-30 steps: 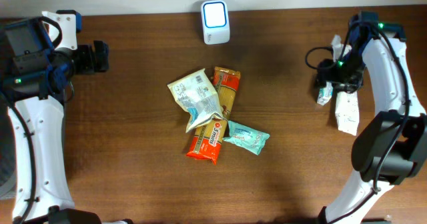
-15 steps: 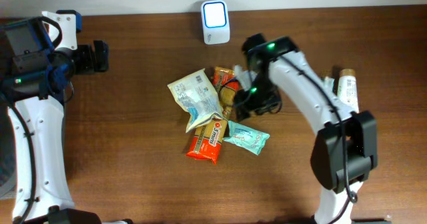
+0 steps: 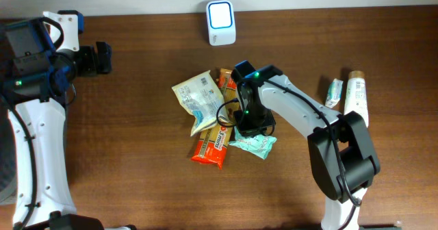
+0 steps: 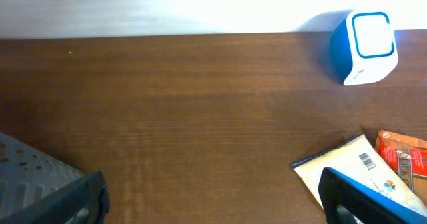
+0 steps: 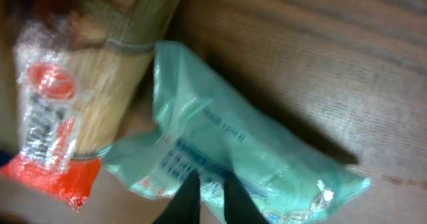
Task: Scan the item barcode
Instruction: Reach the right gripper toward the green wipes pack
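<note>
A teal packet (image 3: 257, 143) lies at the right of a heap of packets in the middle of the table. My right gripper (image 3: 249, 126) is down on its upper left edge. In the right wrist view the two dark fingers (image 5: 187, 201) stand nearly together with the teal packet (image 5: 233, 137) below them, not pinched between them, so the right gripper (image 5: 212, 201) is not holding it. The white and blue scanner (image 3: 221, 22) stands at the table's back edge. My left gripper (image 3: 102, 59) hovers open at the far left, holding nothing, the left gripper (image 4: 213, 197) wide over bare wood.
The heap also holds a cream packet (image 3: 198, 100) and a red and orange spaghetti pack (image 3: 213, 145). A white tube (image 3: 356, 96) and a small white and teal item (image 3: 334, 92) lie at the right. The scanner (image 4: 363, 39) shows in the left wrist view.
My right arm swung from the right side over to the heap, came down on the teal packet, and its jaws closed nearly shut. The left arm stayed still.
</note>
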Motion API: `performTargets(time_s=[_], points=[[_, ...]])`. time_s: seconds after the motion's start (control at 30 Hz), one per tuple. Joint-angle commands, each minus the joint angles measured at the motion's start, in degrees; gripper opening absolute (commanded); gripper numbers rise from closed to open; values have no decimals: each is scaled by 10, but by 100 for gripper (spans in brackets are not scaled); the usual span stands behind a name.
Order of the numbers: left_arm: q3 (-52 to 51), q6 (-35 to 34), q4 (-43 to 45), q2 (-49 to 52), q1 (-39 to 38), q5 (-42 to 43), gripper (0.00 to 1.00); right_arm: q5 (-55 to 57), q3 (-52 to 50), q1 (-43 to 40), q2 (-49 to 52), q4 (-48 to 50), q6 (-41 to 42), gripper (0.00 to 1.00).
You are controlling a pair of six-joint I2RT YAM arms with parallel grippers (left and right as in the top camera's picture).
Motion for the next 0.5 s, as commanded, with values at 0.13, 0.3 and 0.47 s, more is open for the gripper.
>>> performTargets(time_s=[0.13, 0.3, 0.47], points=[[2, -5, -1, -7, 2, 7, 99, 2, -86, 0, -5, 73, 64, 5], [2, -5, -1, -7, 2, 7, 99, 0, -88, -2, -5, 73, 64, 13], [2, -5, -1, -7, 2, 6, 99, 2, -88, -32, -5, 77, 41, 15]])
